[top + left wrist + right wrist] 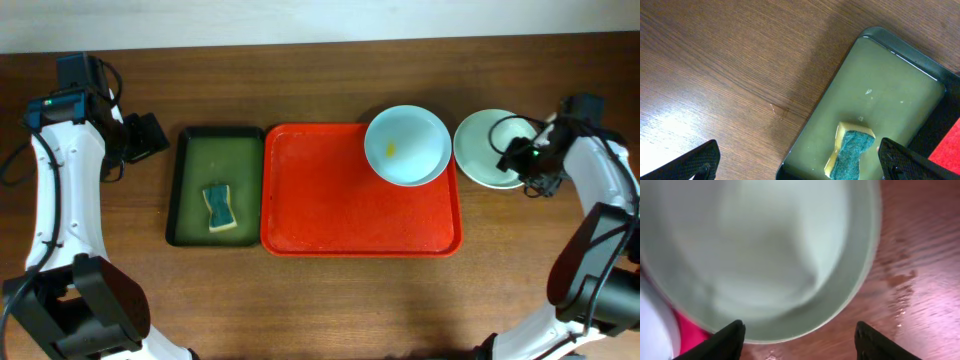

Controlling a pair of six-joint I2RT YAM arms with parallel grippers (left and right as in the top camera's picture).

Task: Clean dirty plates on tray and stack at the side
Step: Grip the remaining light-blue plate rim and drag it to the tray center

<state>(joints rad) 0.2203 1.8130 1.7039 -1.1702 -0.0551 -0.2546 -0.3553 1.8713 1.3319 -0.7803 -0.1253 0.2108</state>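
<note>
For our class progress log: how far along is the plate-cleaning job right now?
Done: one pale green plate sits on the table beside the red tray, no smear visible. In hand: the right gripper hovers open over it; the left gripper is open beside the green tray holding the sponge. Left: the blue plate on the tray shows a yellow smear.
</note>
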